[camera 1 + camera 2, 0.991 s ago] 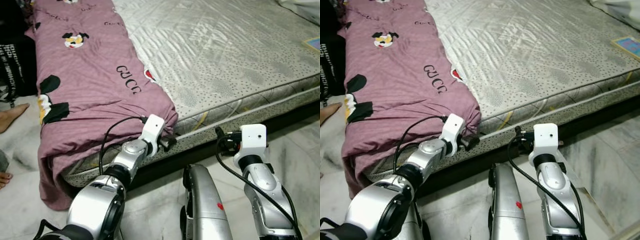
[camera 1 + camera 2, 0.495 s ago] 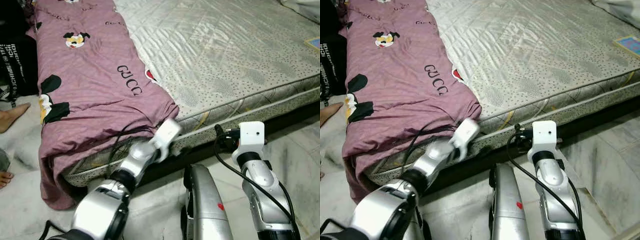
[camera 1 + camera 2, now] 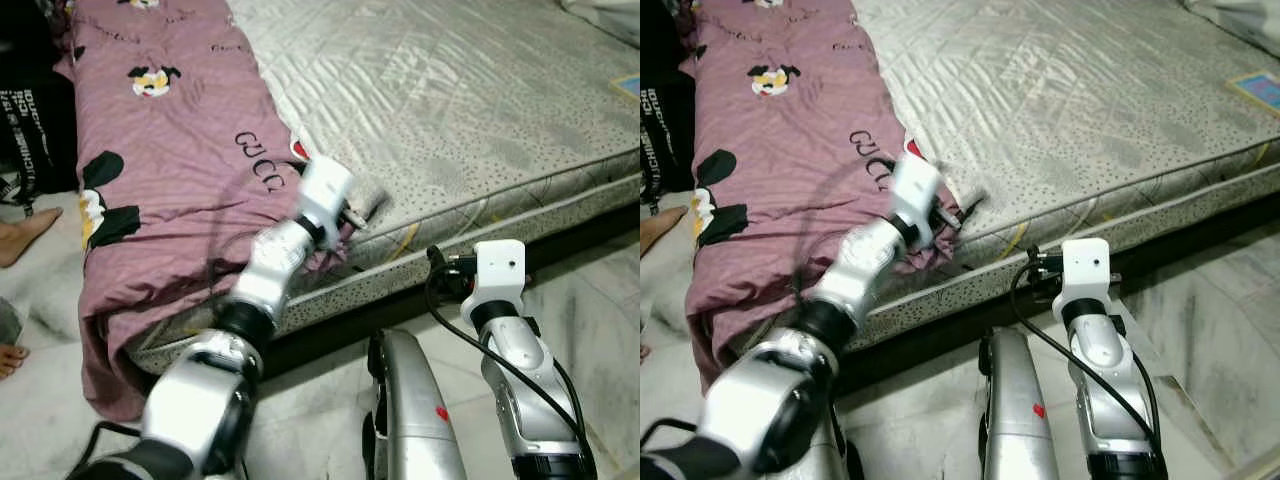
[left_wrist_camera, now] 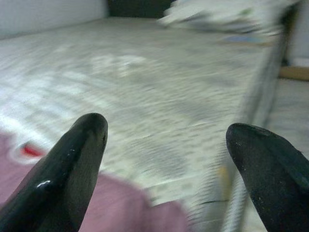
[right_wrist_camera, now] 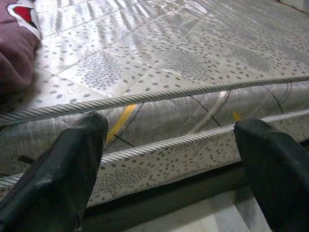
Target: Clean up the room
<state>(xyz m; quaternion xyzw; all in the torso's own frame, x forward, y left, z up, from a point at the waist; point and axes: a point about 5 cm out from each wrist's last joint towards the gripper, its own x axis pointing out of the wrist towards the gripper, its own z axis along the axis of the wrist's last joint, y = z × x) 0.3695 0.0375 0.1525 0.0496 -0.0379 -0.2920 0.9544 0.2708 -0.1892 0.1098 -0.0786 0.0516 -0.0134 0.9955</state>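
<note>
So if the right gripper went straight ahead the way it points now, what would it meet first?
Probably the mattress's side edge: the right gripper, fingers open, faces its piped side, though depth is unclear.

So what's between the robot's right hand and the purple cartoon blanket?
Bare patterned mattress edge lies between the right hand and the purple cartoon-print blanket, seen in the right wrist view.

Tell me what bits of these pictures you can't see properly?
- Left hand: blurred by motion in the eye views, at the purple blanket's corner.
- Right hand: tucked behind its white wrist block, eye views.
- Blue thing on the mattress: cut off by the picture edge.
</note>
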